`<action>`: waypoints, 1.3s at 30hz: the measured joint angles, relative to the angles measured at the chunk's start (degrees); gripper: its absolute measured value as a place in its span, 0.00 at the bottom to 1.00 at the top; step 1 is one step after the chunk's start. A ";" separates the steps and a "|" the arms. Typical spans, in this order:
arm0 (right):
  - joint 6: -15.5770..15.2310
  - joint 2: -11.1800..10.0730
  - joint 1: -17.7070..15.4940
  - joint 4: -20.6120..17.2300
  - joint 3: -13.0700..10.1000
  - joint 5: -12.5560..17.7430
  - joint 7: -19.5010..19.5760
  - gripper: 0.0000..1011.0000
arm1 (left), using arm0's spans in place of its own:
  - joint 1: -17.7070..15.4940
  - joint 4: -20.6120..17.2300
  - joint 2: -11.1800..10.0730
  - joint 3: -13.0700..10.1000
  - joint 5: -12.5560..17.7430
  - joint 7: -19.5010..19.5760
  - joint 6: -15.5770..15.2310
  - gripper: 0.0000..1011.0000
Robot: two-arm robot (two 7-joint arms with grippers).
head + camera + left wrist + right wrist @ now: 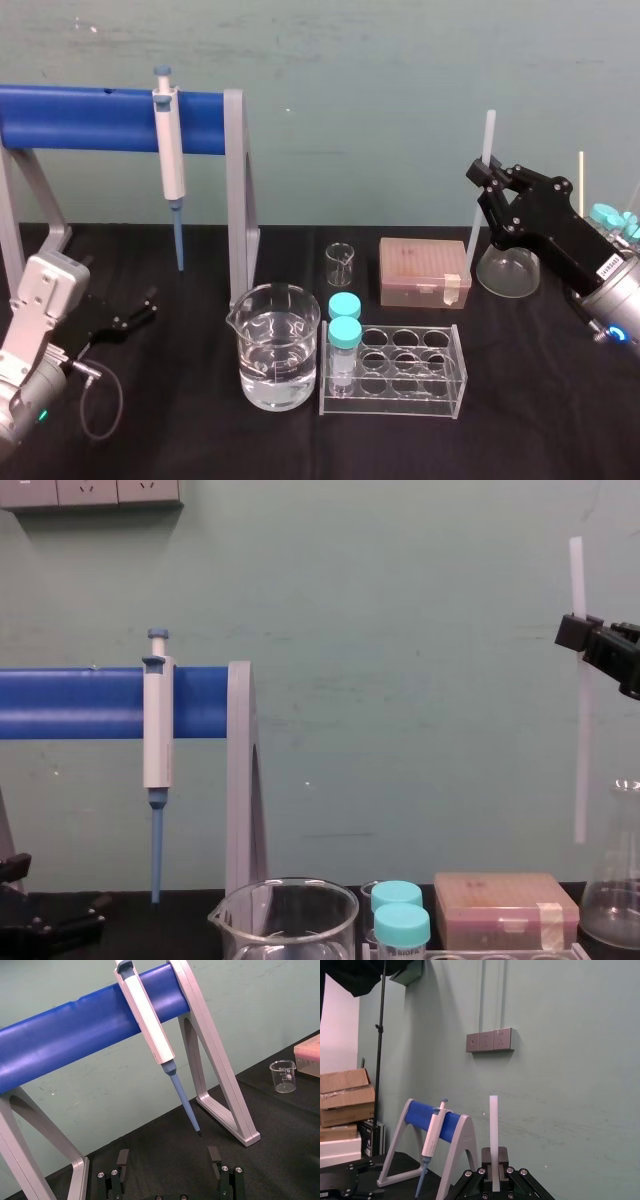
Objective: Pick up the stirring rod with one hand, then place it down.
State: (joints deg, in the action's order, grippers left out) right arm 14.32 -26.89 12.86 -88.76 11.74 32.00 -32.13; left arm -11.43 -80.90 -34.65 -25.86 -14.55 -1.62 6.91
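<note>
The stirring rod (489,135) is a long translucent white stick held upright in the air at the right rear, its lower end hanging above the table near a glass flask (508,272). My right gripper (482,172) is shut on the rod at about a third of the way down. The chest view shows the rod (581,740) vertical, clamped by the right gripper (575,632). In the right wrist view the rod (493,1125) rises straight up from between the shut fingers of the right gripper (493,1160). My left gripper (140,308) rests low at the left, open and empty (168,1156).
A white-and-blue pipette (170,160) hangs on a blue-barred stand (100,118) at the left rear. At the centre are a water-filled beaker (277,345), a small beaker (340,262), a clear rack (395,372) with two cyan-capped vials (345,340), and a pink box (424,270).
</note>
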 joint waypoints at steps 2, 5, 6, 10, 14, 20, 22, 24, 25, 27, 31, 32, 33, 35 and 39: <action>-0.04 -0.01 0.00 0.01 0.03 0.00 -0.04 0.07 | 0.00 0.00 0.00 0.00 0.00 0.00 0.00 0.99; -0.07 -0.02 0.01 0.05 0.15 0.00 -0.18 0.07 | 0.00 0.00 0.00 0.00 0.00 0.00 0.00 0.99; -0.07 -0.03 0.01 0.07 0.17 0.00 -0.20 0.07 | 0.00 0.00 0.00 0.00 0.00 0.00 0.00 0.99; -0.12 -0.08 0.03 0.16 0.26 -0.02 -0.24 0.07 | 0.00 0.00 0.00 0.00 0.00 0.00 0.00 0.99; -0.20 -0.19 -0.08 0.14 0.31 -0.06 -0.24 0.07 | 0.00 0.00 0.00 0.00 0.00 0.00 0.00 0.99; -0.26 -0.30 -0.06 0.28 0.38 -0.15 -0.27 0.07 | 0.00 0.00 0.00 0.00 0.00 0.00 0.00 0.99; -0.24 -0.33 0.03 0.41 0.38 -0.24 -0.28 0.07 | 0.00 0.00 0.00 0.00 0.00 0.00 0.00 0.99; -0.23 -0.36 0.07 0.48 0.38 -0.28 -0.29 0.07 | 0.00 0.00 0.00 0.00 0.00 0.00 0.00 0.99; -0.23 -0.38 0.08 0.51 0.38 -0.28 -0.32 0.07 | 0.00 0.00 0.00 0.00 0.00 0.00 0.00 0.99; -0.16 -0.42 0.23 0.74 0.38 -0.28 -0.47 0.07 | 0.00 0.00 0.00 0.00 0.00 0.00 0.00 0.99; -0.05 -0.49 0.45 1.09 0.44 -0.29 -0.78 0.07 | 0.00 0.00 0.00 0.00 0.00 0.00 0.00 0.99; -0.03 -0.49 0.50 1.15 0.46 -0.29 -0.83 0.07 | 0.00 0.00 0.00 0.00 0.00 0.00 0.00 0.99; -0.01 -0.50 0.59 1.26 0.50 -0.28 -0.92 0.07 | 0.00 0.00 0.00 0.00 0.00 0.00 0.00 0.99; 0.01 -0.51 0.64 1.32 0.55 -0.28 -0.99 0.07 | 0.00 0.00 0.00 0.00 0.00 0.00 0.00 0.99; -0.02 -0.55 0.79 1.43 0.67 -0.19 -1.18 0.07 | 0.00 0.00 0.00 0.00 0.00 0.00 0.00 0.99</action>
State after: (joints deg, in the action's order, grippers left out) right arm 14.30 -27.44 13.65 -87.33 12.41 31.81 -33.32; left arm -11.43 -80.90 -34.64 -25.86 -14.55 -1.62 6.91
